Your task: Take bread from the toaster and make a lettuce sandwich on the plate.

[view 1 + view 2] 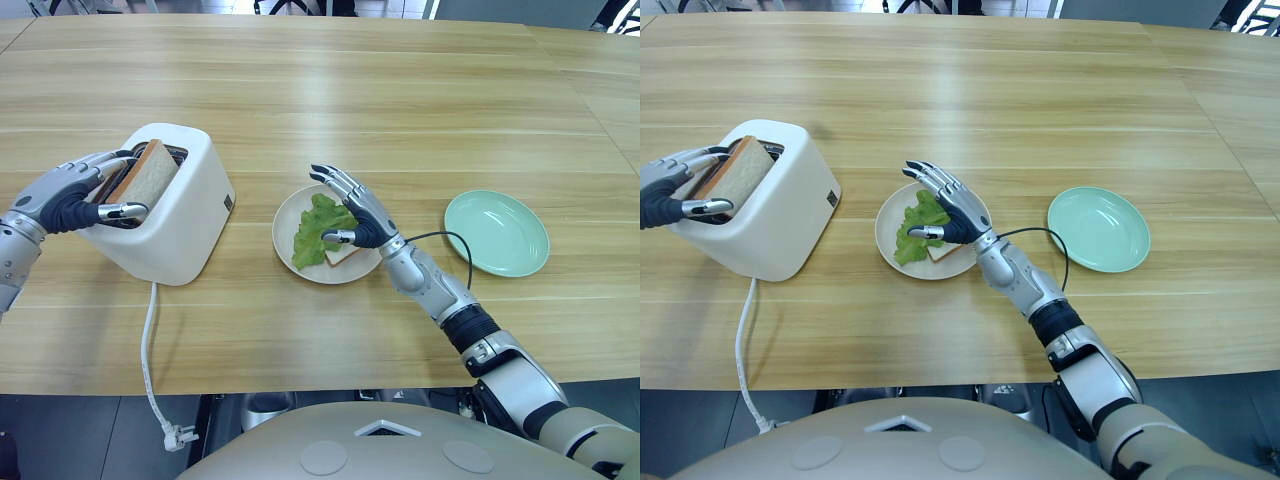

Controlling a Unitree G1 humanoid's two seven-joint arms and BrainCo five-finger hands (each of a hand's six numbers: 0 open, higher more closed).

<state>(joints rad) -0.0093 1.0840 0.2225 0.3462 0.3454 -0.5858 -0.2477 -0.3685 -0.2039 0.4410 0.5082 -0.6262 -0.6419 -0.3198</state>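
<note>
A white toaster (178, 215) stands on the left of the wooden table, tilted, with a slice of bread (148, 175) sticking out of its slot. My left hand (80, 198) is at the toaster's top with its fingers open around that slice. In the middle lies a beige plate (290, 206) holding a bread slice (343, 253) with a green lettuce leaf (318, 227) on top. My right hand (355, 208) hovers open just over the plate's right side, fingers spread above the lettuce.
A light green plate (497, 233) lies to the right of the beige one. The toaster's white cord (150, 350) runs off the near table edge, its plug (177, 436) hanging. A thin black cable (452, 240) loops by my right wrist.
</note>
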